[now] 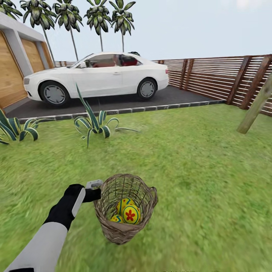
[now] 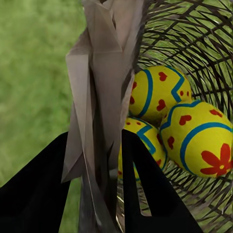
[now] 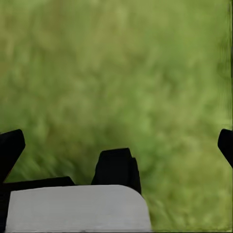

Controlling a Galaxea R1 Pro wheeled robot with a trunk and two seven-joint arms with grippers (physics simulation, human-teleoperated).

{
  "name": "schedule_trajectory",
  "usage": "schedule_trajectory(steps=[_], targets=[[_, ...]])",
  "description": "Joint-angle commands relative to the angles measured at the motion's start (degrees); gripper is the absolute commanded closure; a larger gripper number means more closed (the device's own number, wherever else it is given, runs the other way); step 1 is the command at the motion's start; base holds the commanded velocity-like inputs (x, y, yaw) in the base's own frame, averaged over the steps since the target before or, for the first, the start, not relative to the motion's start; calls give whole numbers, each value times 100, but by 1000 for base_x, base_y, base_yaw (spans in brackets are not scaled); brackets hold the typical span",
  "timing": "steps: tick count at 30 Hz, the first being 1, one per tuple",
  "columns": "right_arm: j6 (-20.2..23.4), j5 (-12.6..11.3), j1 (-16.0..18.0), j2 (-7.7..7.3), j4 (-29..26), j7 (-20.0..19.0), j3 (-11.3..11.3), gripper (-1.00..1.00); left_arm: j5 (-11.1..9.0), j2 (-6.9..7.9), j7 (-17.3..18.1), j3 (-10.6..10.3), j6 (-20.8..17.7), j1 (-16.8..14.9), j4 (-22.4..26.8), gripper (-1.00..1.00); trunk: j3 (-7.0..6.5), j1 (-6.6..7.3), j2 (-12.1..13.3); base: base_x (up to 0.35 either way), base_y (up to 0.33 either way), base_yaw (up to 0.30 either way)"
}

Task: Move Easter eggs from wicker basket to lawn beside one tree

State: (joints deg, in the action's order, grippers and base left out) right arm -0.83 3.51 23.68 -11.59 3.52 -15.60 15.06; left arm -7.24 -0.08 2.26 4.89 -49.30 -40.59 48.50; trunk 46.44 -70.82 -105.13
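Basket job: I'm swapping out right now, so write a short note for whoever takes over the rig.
Left gripper: shut on the basket rim; in the left wrist view the fingers pinch it.
Right gripper: open, over lawn.
Eggs: all three in the basket.
Tree: far right, by the fence.
Done: basket gripped.
Left: put all three eggs beside the tree.

Even, bright daylight; shadow under car; lawn smeared at head-view edges; right wrist grass wholly blurred; eggs sharp
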Motion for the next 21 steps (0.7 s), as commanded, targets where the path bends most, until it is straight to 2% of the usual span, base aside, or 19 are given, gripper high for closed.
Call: schedule_trajectory(steps=[1, 2, 6, 10, 12, 21], targets=[[-11, -133, -39, -2, 29, -13, 47, -100, -116, 9, -2, 18, -34, -2, 10, 100, -14, 23, 39, 0, 0, -285], [-9, -215, -93, 16, 33, -13, 48, -100, -118, 14, -5, 20, -38, -2, 14, 100, -32, 45, 79, 0, 0, -287], [-5, -254, -126, 51, 34, -13, 41, -100, -128, -28, 4, 21, -56, 6, 7, 100, -104, 133, 240, 0, 0, -287], [-5, -255, -127, 55, 34, -13, 41, -100, -137, -166, 46, 19, -73, 7, 16, 100, -175, 221, 400, 0, 0, -288], [-5, -251, -127, 54, 36, -13, 41, -100, -137, -169, 164, 20, -92, 7, 16, 100, -211, 265, 480, 0, 0, -288], [-5, -247, -127, 55, 35, -13, 41, -100, -137, -164, 179, 21, -95, 33, 4, 100, -373, 463, 841, 0, 0, -288]])
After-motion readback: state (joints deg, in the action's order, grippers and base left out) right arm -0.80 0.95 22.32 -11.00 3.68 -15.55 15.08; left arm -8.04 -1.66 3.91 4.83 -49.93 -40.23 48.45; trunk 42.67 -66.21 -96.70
